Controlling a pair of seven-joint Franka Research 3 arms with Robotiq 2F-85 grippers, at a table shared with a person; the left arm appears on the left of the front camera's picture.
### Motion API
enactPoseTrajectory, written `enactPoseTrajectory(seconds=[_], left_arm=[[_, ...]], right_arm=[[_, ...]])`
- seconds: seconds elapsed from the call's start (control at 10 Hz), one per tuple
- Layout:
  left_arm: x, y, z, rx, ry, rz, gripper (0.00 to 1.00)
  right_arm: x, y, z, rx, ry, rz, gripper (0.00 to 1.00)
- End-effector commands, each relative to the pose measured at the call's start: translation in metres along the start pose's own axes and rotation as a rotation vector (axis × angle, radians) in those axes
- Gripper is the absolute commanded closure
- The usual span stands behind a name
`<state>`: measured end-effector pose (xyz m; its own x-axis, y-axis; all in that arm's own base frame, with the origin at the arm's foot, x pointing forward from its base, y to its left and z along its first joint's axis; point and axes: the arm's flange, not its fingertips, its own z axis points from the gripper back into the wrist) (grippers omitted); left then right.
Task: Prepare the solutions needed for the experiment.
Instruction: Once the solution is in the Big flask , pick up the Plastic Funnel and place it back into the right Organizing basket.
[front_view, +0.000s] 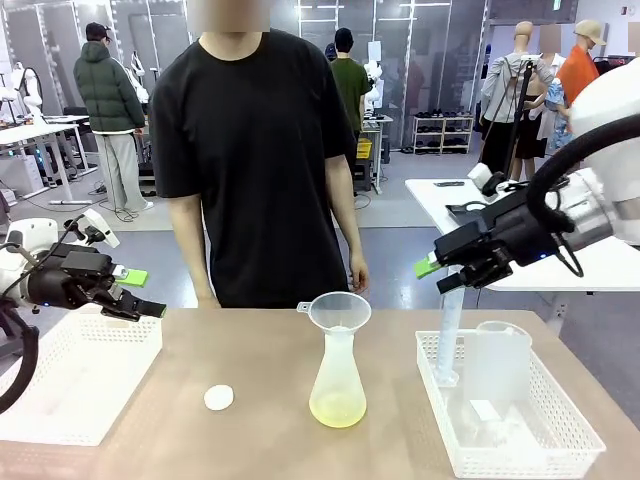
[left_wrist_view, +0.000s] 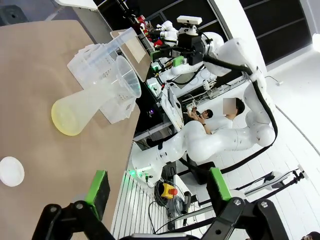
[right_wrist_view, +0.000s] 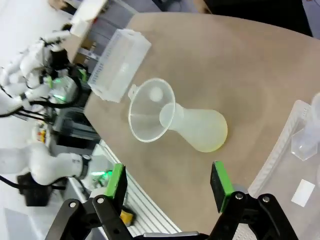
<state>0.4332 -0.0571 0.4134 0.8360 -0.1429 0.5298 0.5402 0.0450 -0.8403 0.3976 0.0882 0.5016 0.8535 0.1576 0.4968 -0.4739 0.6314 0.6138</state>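
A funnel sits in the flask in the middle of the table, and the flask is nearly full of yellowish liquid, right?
Not quite. The funnel does sit in the flask in the middle of the table, but the yellowish liquid forms only a shallow layer at the flask's bottom, as the front view shows.
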Motion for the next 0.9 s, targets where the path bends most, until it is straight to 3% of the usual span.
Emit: enactPoseTrajectory(seconds=[0.0, 0.5, 0.8], left_arm=[[0.003, -0.002, -0.001, 0.001, 0.003, -0.007, 0.00], [0.003, -0.002, -0.001, 0.001, 0.003, -0.007, 0.00], [0.003, -0.002, -0.001, 0.001, 0.003, -0.007, 0.00]], right_arm=[[0.006, -0.018, 0.010, 0.058, -0.013, -0.049, 0.15], [0.000, -0.019, 0.011, 0.037, -0.019, -0.051, 0.15], [-0.005, 0.030, -0.032, -0.122, -0.016, -0.180, 0.15]])
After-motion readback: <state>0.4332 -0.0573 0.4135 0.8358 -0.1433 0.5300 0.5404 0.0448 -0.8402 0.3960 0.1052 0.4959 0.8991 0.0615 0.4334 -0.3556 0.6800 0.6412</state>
